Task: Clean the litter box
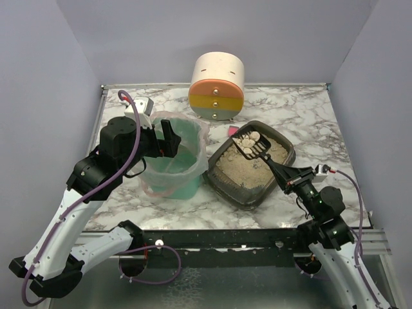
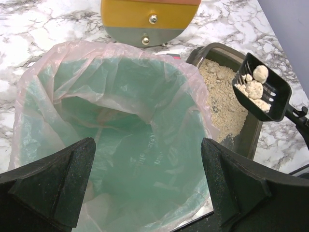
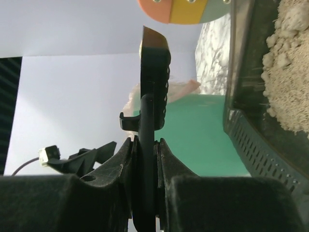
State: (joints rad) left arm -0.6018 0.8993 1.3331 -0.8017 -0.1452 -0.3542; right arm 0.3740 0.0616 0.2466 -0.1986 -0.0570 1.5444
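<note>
The litter box [image 1: 246, 195] is a dark grey tray of beige litter at centre right, also in the left wrist view [image 2: 251, 135] and right wrist view [image 3: 248, 133]. My right gripper [image 1: 291, 175] is shut on the handle of a black slotted scoop [image 1: 252, 145]. It holds the scoop above the box's far end with several pale clumps [image 2: 254, 89] in it. In the right wrist view the scoop [image 3: 154, 63] stands edge-on between my closed fingers [image 3: 145, 145]. My left gripper [image 1: 168, 138] hangs open and empty over the green bin [image 1: 174, 164], jaws wide apart [image 2: 147, 188].
The green bin [image 2: 120, 145] has a clear bag liner and stands just left of the litter box, nearly touching it. A cream, orange and yellow cylinder [image 1: 217, 77] stands behind them. A small pink item [image 1: 232, 131] lies by the box's far corner. Grey walls enclose the table.
</note>
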